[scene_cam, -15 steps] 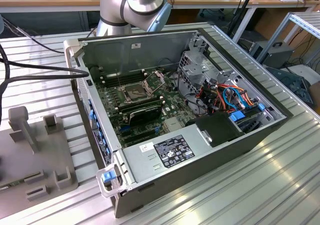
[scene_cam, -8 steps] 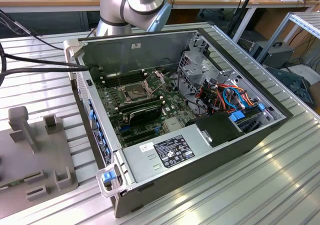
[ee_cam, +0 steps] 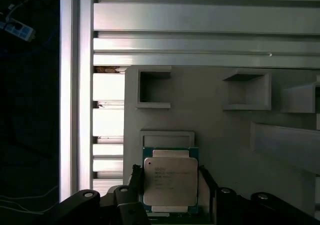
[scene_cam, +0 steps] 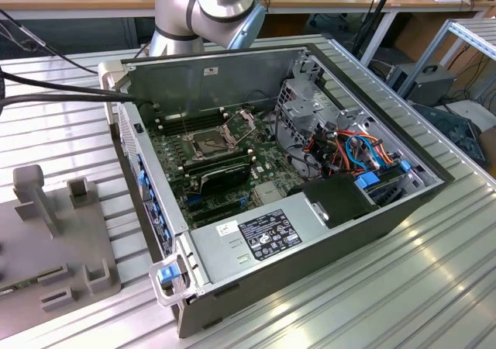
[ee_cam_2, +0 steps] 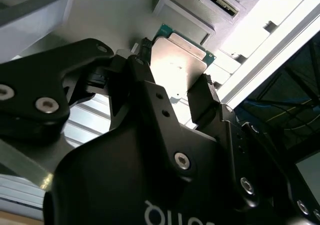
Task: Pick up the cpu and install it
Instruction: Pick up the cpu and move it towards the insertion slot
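The cpu [ee_cam: 169, 179] is a flat square chip with a silver-grey metal top and a green edge. My gripper [ee_cam: 170, 187] is shut on it, one black finger [ee_cam: 134, 181] pressing each side. In the second wrist view the cpu [ee_cam_2: 178, 67] sits between the black fingertips [ee_cam_2: 204, 96] of the gripper [ee_cam_2: 174, 77], just over a grey fixture plate [ee_cam: 220, 130] and beside a shallow square recess [ee_cam: 167, 136]. In the exterior view the open computer case [scene_cam: 310, 233] shows the motherboard [scene_cam: 232, 163] with its cpu socket [scene_cam: 209, 141] uncovered and the metal frame [scene_cam: 245, 119] hinged up.
The arm [scene_cam: 203, 6] stands behind the case. A grey fixture [scene_cam: 54, 240] with blocks lies at the exterior view's left on the ribbed aluminium table [scene_cam: 403, 287]. A drive cage [scene_cam: 306, 108], coloured cables [scene_cam: 360, 151] and a power supply [scene_cam: 263, 236] crowd the case. Raised pockets [ee_cam: 247, 91] stand on the fixture plate.
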